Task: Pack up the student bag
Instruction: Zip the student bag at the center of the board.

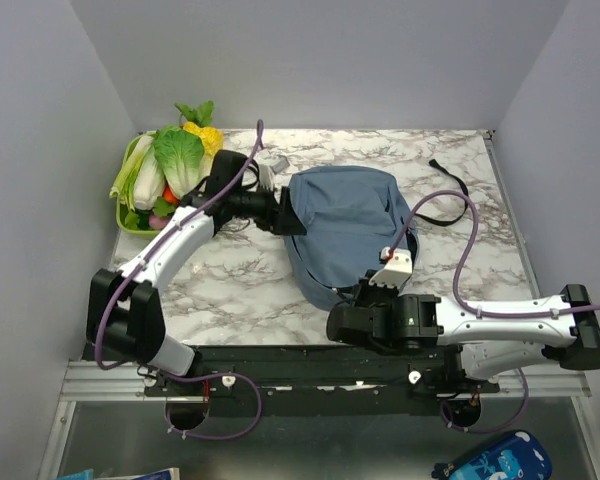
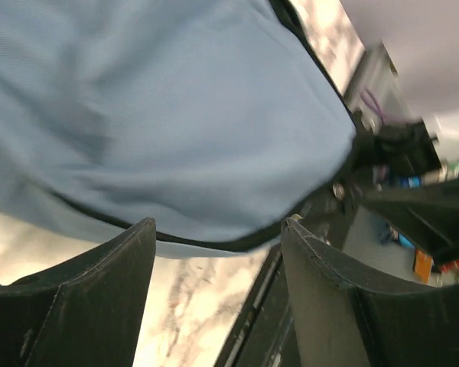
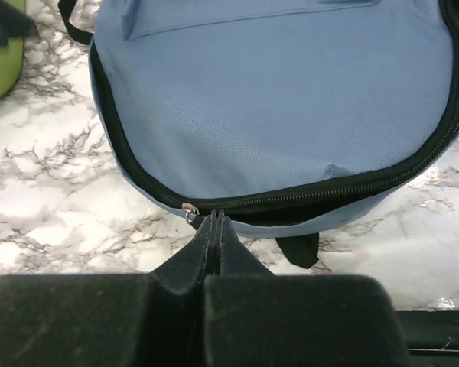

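Observation:
The student bag (image 1: 345, 225) is a dusty-blue backpack lying flat in the middle of the marble table, its black strap (image 1: 450, 185) trailing to the far right. My left gripper (image 1: 280, 212) is at the bag's left edge. In the left wrist view it (image 2: 218, 229) stands open, the blue fabric (image 2: 176, 115) just beyond its tips and nothing between them. My right gripper (image 1: 366, 284) is at the bag's near edge. In the right wrist view it (image 3: 216, 216) is shut, tips against the black zipper line, just right of the metal zipper slider (image 3: 190, 211).
A green basket (image 1: 126, 218) of toy vegetables (image 1: 180, 155) stands at the table's far left, close behind my left arm. A small black loop (image 3: 298, 248) sticks out from under the bag's near edge. A bright-blue printed pouch (image 1: 495, 460) lies below the table's front edge.

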Tool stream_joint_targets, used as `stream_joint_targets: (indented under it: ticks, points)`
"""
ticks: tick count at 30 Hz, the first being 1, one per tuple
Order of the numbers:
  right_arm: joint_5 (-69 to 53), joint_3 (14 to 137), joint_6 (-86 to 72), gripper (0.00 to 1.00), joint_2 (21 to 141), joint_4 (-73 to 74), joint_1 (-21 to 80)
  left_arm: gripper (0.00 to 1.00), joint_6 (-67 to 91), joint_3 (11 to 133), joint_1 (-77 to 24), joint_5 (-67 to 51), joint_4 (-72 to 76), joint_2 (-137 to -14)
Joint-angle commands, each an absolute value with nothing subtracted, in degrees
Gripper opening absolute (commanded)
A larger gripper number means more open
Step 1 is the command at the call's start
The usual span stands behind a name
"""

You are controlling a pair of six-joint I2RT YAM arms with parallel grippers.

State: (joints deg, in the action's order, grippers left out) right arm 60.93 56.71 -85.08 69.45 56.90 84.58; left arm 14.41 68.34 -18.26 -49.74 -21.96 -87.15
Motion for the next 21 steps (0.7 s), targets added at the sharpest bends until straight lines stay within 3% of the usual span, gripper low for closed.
stream_joint_targets:
  ticks: [1,4,5,6,9,14,21]
  points:
    - [65.6,59.0,-82.6,0.01,70.0,54.0,84.5,0.72,1.9,63.4,-25.7,-53.4,-29.9,-82.3]
    - [63.3,58.2,-73.3,0.01,68.9,48.2,84.5,0.7,-7.8,62.8,-27.6,-54.2,-32.7,-82.1]
    - [62.6,57.0,-70.1,0.06,68.2,46.1,84.5,0.7,-9.3,63.8,-27.5,-54.1,-33.1,-82.8]
    - [60.8,56.0,-64.0,0.31,65.9,42.2,84.5,0.69,-14.8,64.9,-27.5,-53.4,-34.6,-83.3]
    - [56.4,51.2,-52.7,0.66,60.8,34.0,84.4,0.67,-25.0,67.8,-27.6,-53.2,-40.2,-84.7]
    - [46.7,44.1,-42.5,0.73,48.5,27.4,83.6,0.71,-38.0,68.8,-28.1,-52.9,-47.0,-84.4]
    - [37.5,42.0,-46.2,0.66,50.0,28.7,81.3,0.81,-43.7,61.1,-36.0,-45.9,-39.7,-78.6]
